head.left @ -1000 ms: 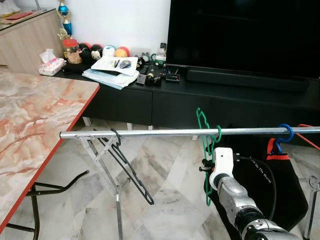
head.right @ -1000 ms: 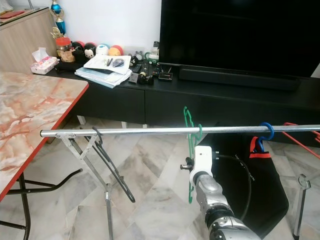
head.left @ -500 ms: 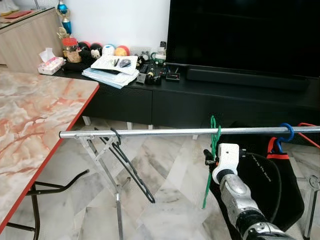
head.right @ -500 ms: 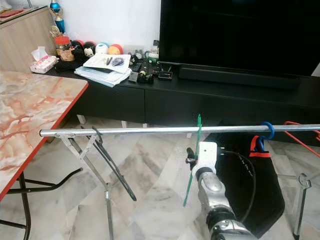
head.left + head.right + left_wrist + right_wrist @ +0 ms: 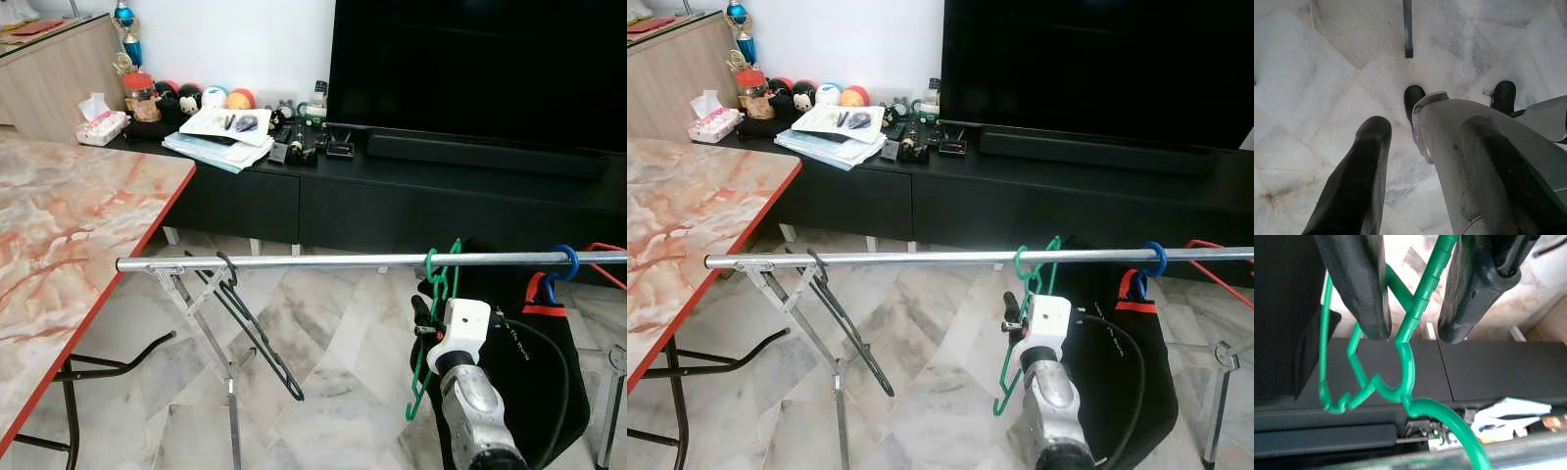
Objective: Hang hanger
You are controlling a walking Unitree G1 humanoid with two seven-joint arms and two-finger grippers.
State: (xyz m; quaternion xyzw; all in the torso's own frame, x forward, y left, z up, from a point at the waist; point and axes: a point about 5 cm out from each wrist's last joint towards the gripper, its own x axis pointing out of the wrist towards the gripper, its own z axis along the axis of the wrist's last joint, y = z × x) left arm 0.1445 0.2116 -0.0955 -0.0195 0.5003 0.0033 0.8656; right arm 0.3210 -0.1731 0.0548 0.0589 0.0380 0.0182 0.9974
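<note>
A green plastic hanger point(image 5: 421, 380) hangs with its hook point(image 5: 431, 262) over the horizontal metal rail point(image 5: 323, 260), right of the rail's middle. My right gripper point(image 5: 423, 311) is just below the rail at the hanger's neck. In the right wrist view its two black fingers point(image 5: 1359, 289) stand apart, open, with the hanger's green neck point(image 5: 1422, 298) running through the gap. The left arm hangs idle; the left wrist view looks down at marble floor past two black fingers point(image 5: 1356, 181).
A black hanger point(image 5: 257, 338) hangs near the rail's left end, above the rack's folding legs point(image 5: 211, 333). A blue hook point(image 5: 561, 259) with a black bag point(image 5: 534, 362) and a red hanger point(image 5: 602, 257) are on the right. A marble table point(image 5: 78, 245) stands left; a TV console point(image 5: 392, 191) stands behind.
The green hanger has turned from edge-on to angled and shifted a little right along the rail, and my right gripper has moved right with it.
</note>
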